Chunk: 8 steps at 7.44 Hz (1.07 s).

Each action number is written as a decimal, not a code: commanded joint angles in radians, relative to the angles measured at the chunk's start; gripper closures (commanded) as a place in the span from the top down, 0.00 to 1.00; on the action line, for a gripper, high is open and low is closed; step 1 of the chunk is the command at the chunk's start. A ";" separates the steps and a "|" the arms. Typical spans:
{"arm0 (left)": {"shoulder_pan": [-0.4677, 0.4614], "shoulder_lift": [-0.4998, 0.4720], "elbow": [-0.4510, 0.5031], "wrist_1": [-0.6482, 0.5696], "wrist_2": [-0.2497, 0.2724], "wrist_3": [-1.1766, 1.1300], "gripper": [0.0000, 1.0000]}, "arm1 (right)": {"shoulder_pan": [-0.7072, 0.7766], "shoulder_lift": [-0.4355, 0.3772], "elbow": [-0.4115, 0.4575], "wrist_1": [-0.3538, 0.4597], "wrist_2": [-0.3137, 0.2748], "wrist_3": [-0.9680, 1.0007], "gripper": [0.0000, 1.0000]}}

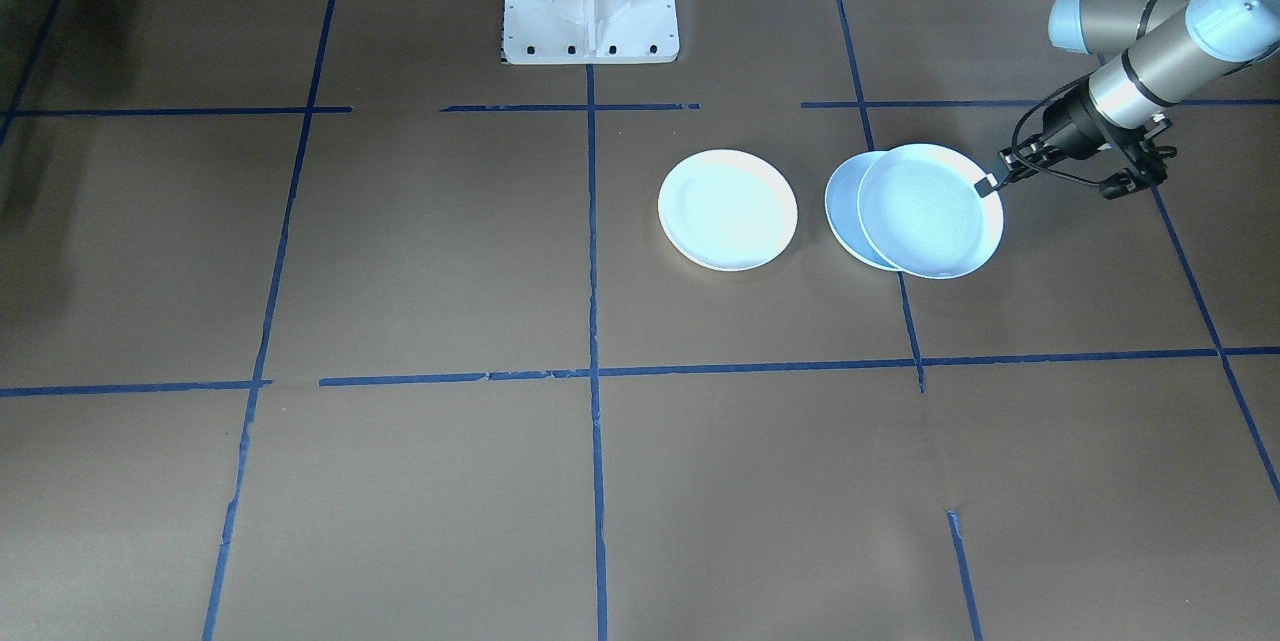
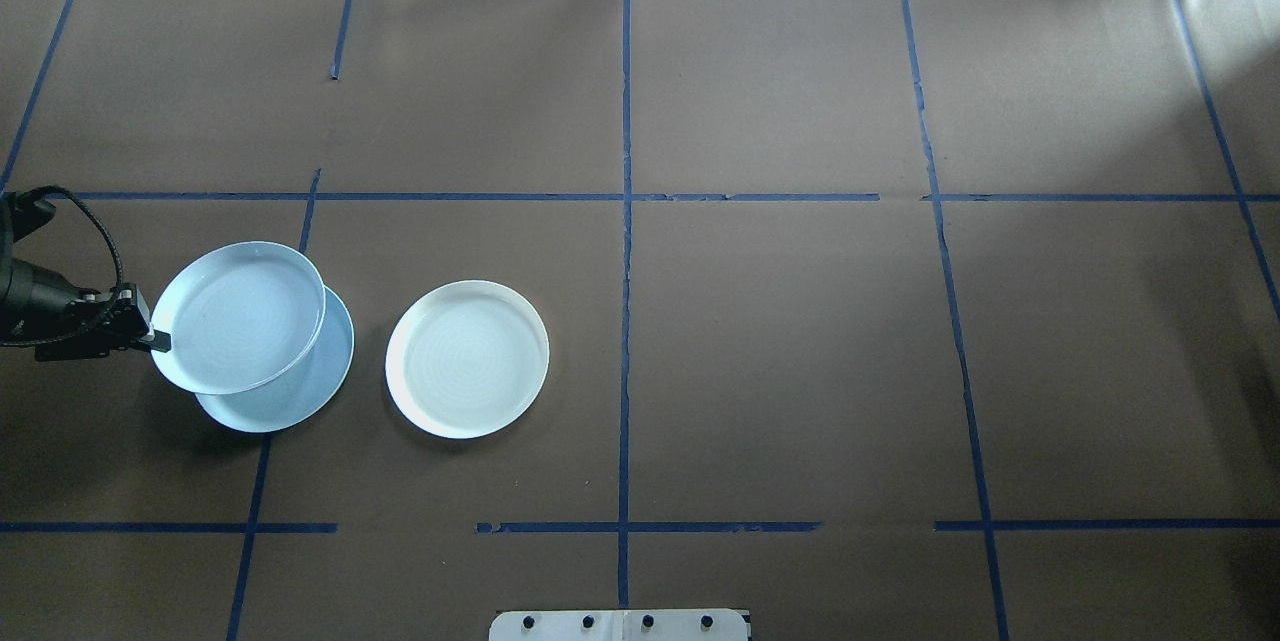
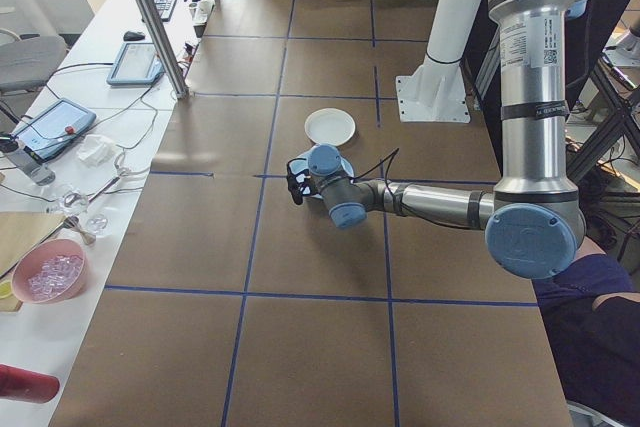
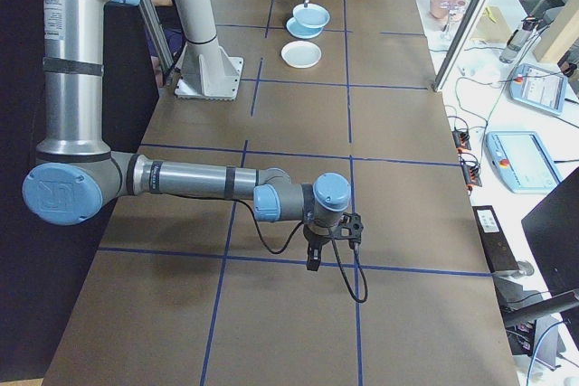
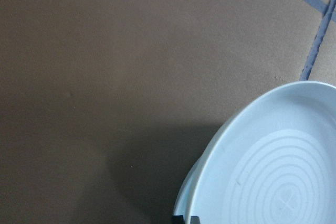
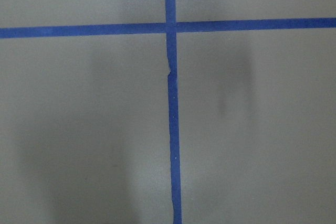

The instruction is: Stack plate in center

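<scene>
Three plates are sitting on the brown table (image 2: 760,341), and I am taking the center plate (image 2: 467,359) as my landmark: it is lying flat and alone, just beside the central blue tape line (image 2: 626,321). To its side, nearer my left arm, I am holding the lifted plate (image 2: 238,317) by its outer rim, with my left gripper (image 2: 158,340) pinched narrow on that edge. It is hanging tilted above the lower plate (image 2: 300,391), overlapping most of it and not touching the center plate. From my left wrist I am seeing the ribbed inside of the held plate and the lower plate's edge peeping out beneath it.

As I judge it, I am setting this plate down on the lower plate. My grip is only a small bite on one rim, so the plate could be sagging or swinging as I move, and a quick move might be slipping it out of my fingers. If I am lowering it unevenly, its drooping far edge could be catching the lower plate's rim and shoving it.

My right gripper (image 4: 331,243) is hanging far from the center plate; I cannot tell how its fingers are standing.
</scene>
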<state>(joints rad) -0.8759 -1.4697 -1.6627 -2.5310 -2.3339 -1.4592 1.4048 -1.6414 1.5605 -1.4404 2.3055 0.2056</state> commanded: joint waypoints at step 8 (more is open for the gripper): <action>0.035 0.037 -0.103 0.008 -0.106 0.002 1.00 | 0.000 0.000 0.000 0.000 0.000 0.000 1.00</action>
<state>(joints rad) -0.8412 -1.4328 -1.7491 -2.5272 -2.4008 -1.4525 1.4046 -1.6414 1.5608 -1.4404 2.3056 0.2056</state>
